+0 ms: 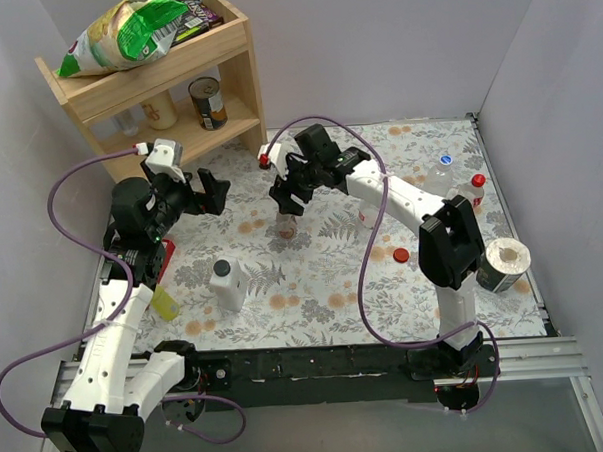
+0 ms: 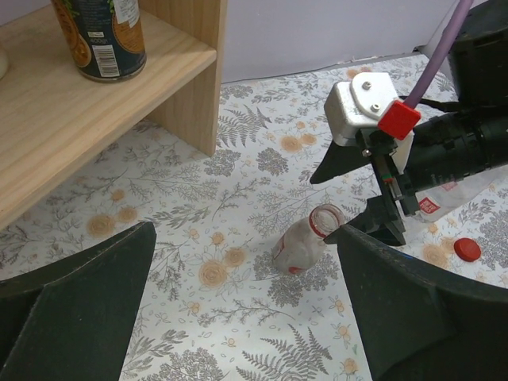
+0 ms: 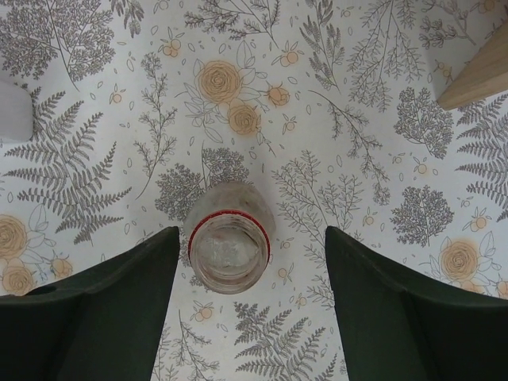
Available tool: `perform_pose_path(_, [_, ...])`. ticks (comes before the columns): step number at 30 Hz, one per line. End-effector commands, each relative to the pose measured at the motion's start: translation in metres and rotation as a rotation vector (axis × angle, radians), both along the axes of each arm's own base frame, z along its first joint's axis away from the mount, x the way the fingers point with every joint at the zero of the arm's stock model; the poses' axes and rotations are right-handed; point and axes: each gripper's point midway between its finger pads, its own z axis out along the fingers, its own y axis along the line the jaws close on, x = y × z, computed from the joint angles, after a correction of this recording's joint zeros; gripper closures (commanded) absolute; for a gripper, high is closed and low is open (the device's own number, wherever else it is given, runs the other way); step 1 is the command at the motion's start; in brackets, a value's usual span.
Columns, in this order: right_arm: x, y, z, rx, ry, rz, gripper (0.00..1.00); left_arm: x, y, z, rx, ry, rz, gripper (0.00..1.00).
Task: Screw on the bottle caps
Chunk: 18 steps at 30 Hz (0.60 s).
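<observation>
- The right claw (image 1: 288, 197) hung over a clear bottle (image 3: 230, 252) in the middle of the table (image 1: 324, 285). Its fingers were apart, one on each side, not touching the bottle.
- The bottle stood up with no cap.
- A red cap (image 1: 401, 254) lay right of the middle.
- The left claw (image 1: 213, 193) was wide apart at the left.
</observation>
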Motion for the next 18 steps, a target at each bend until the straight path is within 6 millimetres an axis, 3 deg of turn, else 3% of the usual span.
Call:
perform_pose_path(1, [0.004,0.014,0.009,0.034,-0.027,0.026,0.23,-0.004,-0.003,-0.004,-0.004,0.009,-0.026,0.02])
perform_pose_path(7, [0.001,0.014,0.002,0.025,-0.009,0.043,0.44,-0.005,-0.005,-0.008,-0.002,0.017,-0.043,0.02])
perform_pose_path(10, [-0.006,0.013,0.007,0.03,0.001,0.067,0.6,-0.008,-0.014,-0.016,0.017,0.025,-0.107,0.02])
perform_pose_path(12, [-0.011,0.008,0.021,0.036,-0.005,0.074,0.68,-0.019,-0.029,-0.029,0.03,0.035,-0.224,0.02])
perform_pose_path(14, [-0.019,0.005,0.049,0.07,-0.016,0.086,0.74,-0.032,-0.047,-0.038,0.028,0.038,-0.368,0.02])
perform_pose_path(15, [-0.025,-0.001,0.055,0.07,0.005,0.083,0.76,-0.036,-0.052,-0.052,0.033,0.061,-0.408,0.02])
perform_pose_path(18, [-0.036,-0.01,0.104,0.169,0.036,0.051,0.78,-0.054,-0.071,-0.07,0.027,0.079,-0.563,0.02])
